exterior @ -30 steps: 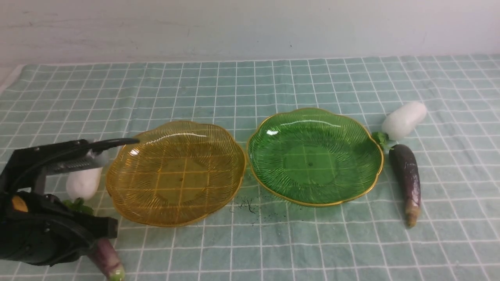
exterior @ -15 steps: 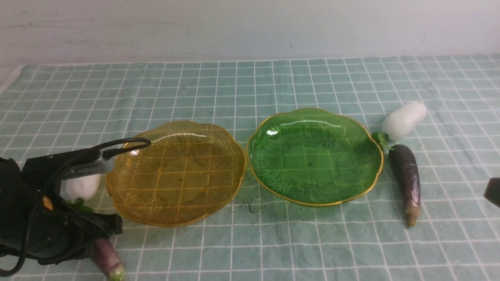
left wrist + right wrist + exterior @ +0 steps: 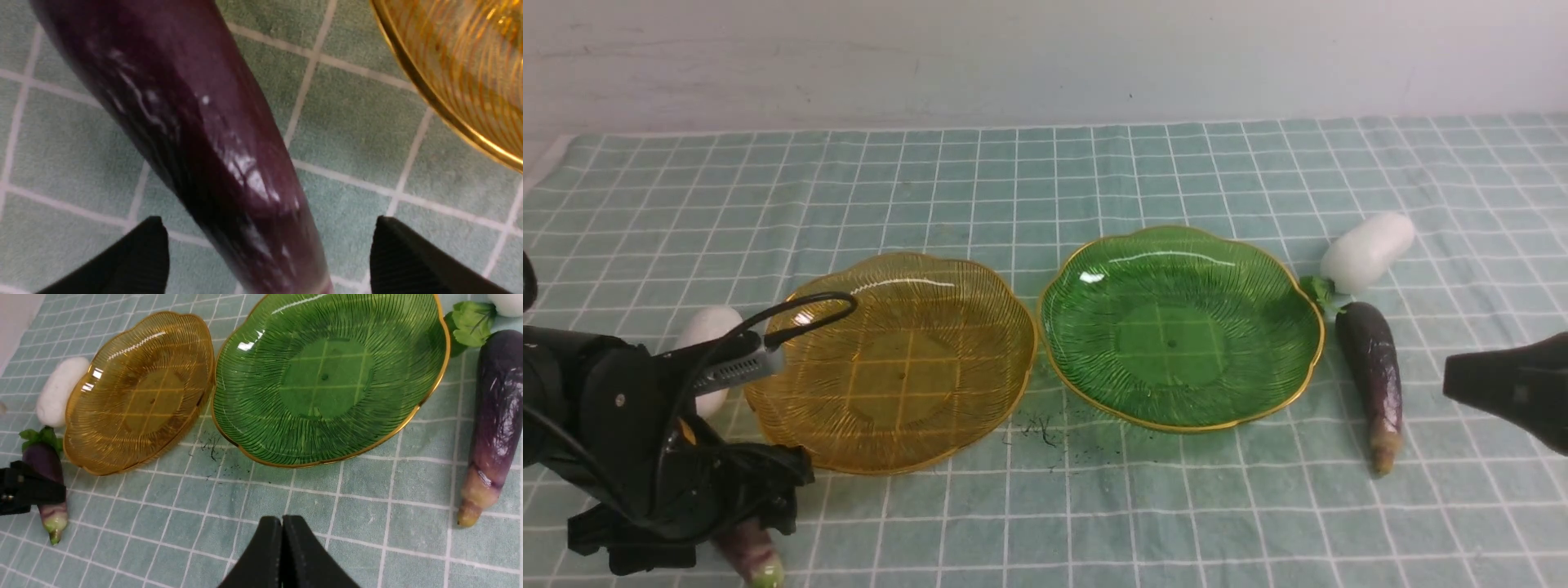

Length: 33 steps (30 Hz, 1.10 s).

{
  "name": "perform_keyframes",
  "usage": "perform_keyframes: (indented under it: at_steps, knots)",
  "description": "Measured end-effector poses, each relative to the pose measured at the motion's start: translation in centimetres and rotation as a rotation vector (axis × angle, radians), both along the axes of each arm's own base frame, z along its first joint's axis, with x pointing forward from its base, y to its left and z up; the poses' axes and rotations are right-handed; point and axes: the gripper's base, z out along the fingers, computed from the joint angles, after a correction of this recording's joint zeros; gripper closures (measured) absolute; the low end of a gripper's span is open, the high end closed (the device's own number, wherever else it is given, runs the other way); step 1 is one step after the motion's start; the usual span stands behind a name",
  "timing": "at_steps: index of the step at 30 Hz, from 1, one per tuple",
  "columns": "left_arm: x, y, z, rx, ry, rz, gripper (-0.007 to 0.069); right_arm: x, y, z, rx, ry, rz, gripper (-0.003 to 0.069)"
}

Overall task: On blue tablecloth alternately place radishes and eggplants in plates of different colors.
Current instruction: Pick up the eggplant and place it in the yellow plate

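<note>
1. Left end effector [image 3: 269, 249]: fingers spread, straddling the first eggplant [image 3: 196, 122], which lies just left of the amber plate [image 3: 890, 367].
2. First radish [image 3: 707, 327]: on the blue tablecloth [image 3: 1045, 180], beside the amber plate's left rim.
3. Plates, two: the green plate [image 3: 1176, 327] sits just right of the amber plate.
4. Second radish [image 3: 1368, 241] and second eggplant [image 3: 1372, 367]: on the cloth, well right of the amber plate. Count: two radishes, two eggplants.
5. Right end effector [image 3: 282, 547]: fingers pressed together, farthest right of the amber plate.

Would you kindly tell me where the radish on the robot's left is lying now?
In the front view, that radish lies on the tablecloth at the left, close beside the amber plate's left rim, partly hidden behind the left arm.
</note>
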Motion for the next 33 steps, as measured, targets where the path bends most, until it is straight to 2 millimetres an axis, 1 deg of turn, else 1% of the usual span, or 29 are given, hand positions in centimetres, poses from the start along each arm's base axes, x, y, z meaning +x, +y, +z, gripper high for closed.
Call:
perform_keyframes:
  at_steps: [2, 3, 6, 7, 10, 12, 13, 14, 15, 16, 18, 19, 20, 22, 23, 24, 25, 27, 28, 29, 30, 31, 33]
  knots:
    - [0.3, 0.0, -0.7, 0.001, 0.019, 0.005, 0.0040, 0.0, 0.0, 0.1, 0.000, -0.006, -0.003, 0.0673]
    - [0.3, 0.0, -1.0, 0.003, 0.031, 0.006, 0.0072, 0.1, 0.0, 0.1, 0.001, -0.009, -0.006, 0.0673]
    - [0.1, 0.0, -1.3, 0.010, 0.071, 0.006, 0.0283, 0.2, -0.1, 0.1, 0.000, -0.014, -0.015, 0.0673]
    - [-0.1, 0.0, -1.3, 0.016, 0.089, 0.002, 0.0388, 0.3, -0.2, 0.1, -0.007, -0.010, -0.019, 0.0673]
    - [-0.6, 0.1, -1.0, 0.025, 0.118, -0.002, 0.0371, 0.7, -0.4, 0.4, -0.036, 0.001, -0.033, 0.0673]
    - [-1.1, 0.3, -0.3, 0.031, 0.132, -0.006, 0.0368, 1.2, -0.7, 0.7, -0.067, 0.023, -0.048, 0.0673]
    - [-1.8, 0.4, 1.2, 0.037, 0.116, -0.022, 0.0368, 1.8, -1.0, 1.3, -0.100, 0.058, -0.076, 0.0672]
    - [-2.2, 0.5, 1.9, 0.037, 0.100, -0.029, 0.0368, 2.1, -1.3, 1.5, -0.132, 0.078, -0.086, 0.0671]
    - [-2.3, 0.5, 2.1, 0.037, 0.096, -0.031, 0.0368, 2.2, -1.3, 1.6, -0.125, 0.084, -0.090, 0.0671]
    - [-2.8, 0.6, 3.1, 0.035, 0.069, -0.036, 0.0368, 2.6, -1.5, 1.8, -0.151, 0.112, -0.106, 0.0670]
    - [-4.0, 0.6, 6.1, 0.015, -0.039, -0.058, 0.0368, 4.0, -2.4, 1.9, -0.233, 0.188, -0.158, 0.0668]
    - [-4.1, 0.6, 6.5, 0.014, -0.055, -0.066, 0.0368, 4.1, -2.4, 1.9, -0.229, 0.193, -0.161, 0.0667]
    - [-4.4, 0.5, 8.4, 0.001, -0.138, -0.108, 0.0368, 5.3, -2.8, 1.4, -0.272, 0.237, -0.180, 0.0660]
    - [-4.1, 0.2, 10.5, -0.016, -0.219, -0.158, 0.0368, 6.4, -2.9, 0.5, -0.295, 0.278, -0.177, 0.0643]
    - [-4.1, 0.2, 10.5, -0.017, -0.220, -0.164, 0.0368, 6.6, -2.9, 0.4, -0.295, 0.282, -0.176, 0.0641]
    - [-3.7, 0.0, 11.5, -0.023, -0.254, -0.187, 0.0368, 7.1, -2.9, -0.1, -0.298, 0.301, -0.173, 0.0629]
    - [-2.9, -0.3, 12.7, -0.036, -0.288, -0.227, 0.0368, 8.0, -2.9, -1.2, -0.299, 0.341, -0.162, 0.0595]
    - [-1.4, -0.8, 13.7, -0.050, -0.315, -0.256, 0.0368, 9.1, -2.8, -2.5, -0.301, 0.382, -0.151, 0.0544]
    - [-1.1, -0.8, 13.9, -0.054, -0.318, -0.259, 0.0368, 9.2, -2.8, -2.7, -0.301, 0.385, -0.149, 0.0538]
    - [0.5, -1.3, 14.4, -0.075, -0.326, -0.263, 0.0368, 10.2, -2.8, -4.0, -0.307, 0.411, -0.144, 0.0461]
    - [1.9, -1.5, 14.1, -0.081, -0.309, -0.266, 0.0368, 10.7, -2.9, -4.7, -0.309, 0.422, -0.144, 0.0417]
    - [2.9, -1.7, 13.9, -0.078, -0.301, -0.278, 0.0368, 11.5, -2.9, -5.8, -0.311, 0.441, -0.144, 0.0350]
    - [4.8, -2.0, 12.7, -0.063, -0.265, -0.315, 0.0368, 12.5, -2.9, -7.1, -0.310, 0.450, -0.152, 0.0258]
